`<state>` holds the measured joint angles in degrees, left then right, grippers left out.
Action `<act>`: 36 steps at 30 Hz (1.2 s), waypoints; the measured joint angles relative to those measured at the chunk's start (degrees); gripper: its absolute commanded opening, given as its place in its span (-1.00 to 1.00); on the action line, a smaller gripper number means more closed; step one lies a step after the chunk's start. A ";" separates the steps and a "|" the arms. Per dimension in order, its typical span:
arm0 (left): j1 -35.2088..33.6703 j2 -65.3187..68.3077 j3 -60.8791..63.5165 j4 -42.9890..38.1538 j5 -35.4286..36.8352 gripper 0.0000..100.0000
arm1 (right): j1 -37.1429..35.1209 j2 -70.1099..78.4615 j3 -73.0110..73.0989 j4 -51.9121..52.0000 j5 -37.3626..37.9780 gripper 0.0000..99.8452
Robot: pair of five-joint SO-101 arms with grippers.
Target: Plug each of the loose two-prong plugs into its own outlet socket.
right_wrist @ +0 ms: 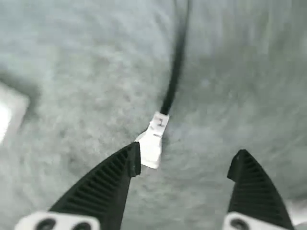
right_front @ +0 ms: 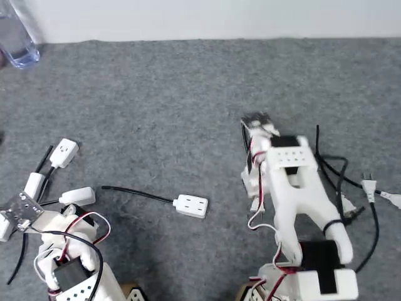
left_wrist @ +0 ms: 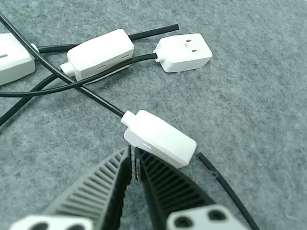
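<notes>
Plugs (right_front: 369,185) are lying loose on the carpet (right_front: 188,81), none seated yet. I am holding my right hand (right_wrist: 189,151) open over one plug (right_wrist: 154,139), my left hand (left_wrist: 133,153) clenched beside an outlet socket (left_wrist: 160,139).

In the right wrist view the small white plug (right_wrist: 152,143) is too blurred to show prongs, and a pale shape (right_wrist: 7,115) — perhaps a socket — is cut off by the edge. In the left wrist view one white socket block (left_wrist: 12,57) runs out of frame.

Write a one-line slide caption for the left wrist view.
Left gripper, shut, beside a white corded connector on grey carpet; outlet socket beyond.
</notes>
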<state>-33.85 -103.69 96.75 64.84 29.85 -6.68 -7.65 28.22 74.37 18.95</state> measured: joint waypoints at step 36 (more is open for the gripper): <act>0.00 0.00 0.00 0.00 0.00 -0.97 | 5.36 17.49 -0.18 0.00 51.78 -0.98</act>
<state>-33.85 -103.69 96.75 64.84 29.85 -1.32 9.85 28.04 74.37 70.73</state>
